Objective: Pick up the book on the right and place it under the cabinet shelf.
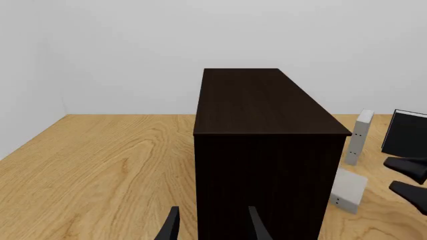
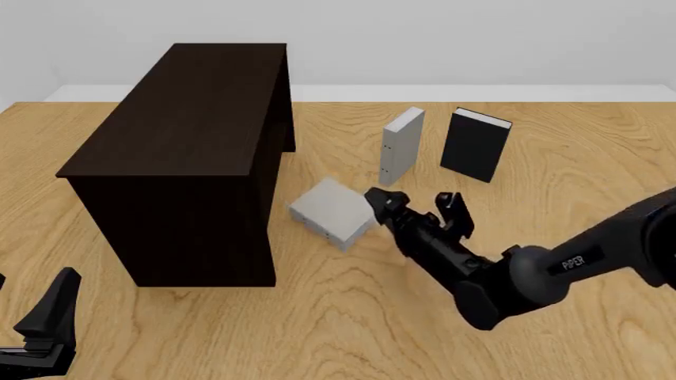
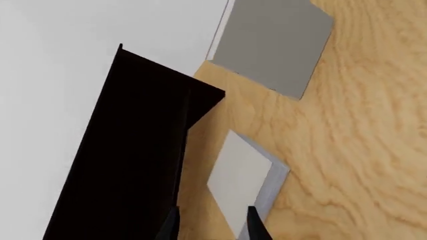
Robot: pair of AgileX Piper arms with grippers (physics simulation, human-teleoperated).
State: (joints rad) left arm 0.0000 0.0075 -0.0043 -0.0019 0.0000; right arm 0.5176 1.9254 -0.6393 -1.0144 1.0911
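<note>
In the left wrist view, the cabinet fills the middle of the wooden table. The left gripper shows two dark fingers spread apart with nothing between them. The book sits low beside the cabinet's right side, with a slimmer grey book and a black book standing farther back.

In the front view, the book lies tilted on the table just right of the cabinet. The right gripper is right beside the book's right edge, fingers apart, gripping nothing. The left gripper waits at the near left corner.

In the right wrist view, the book lies just ahead of the parted fingertips, close to the cabinet.
</note>
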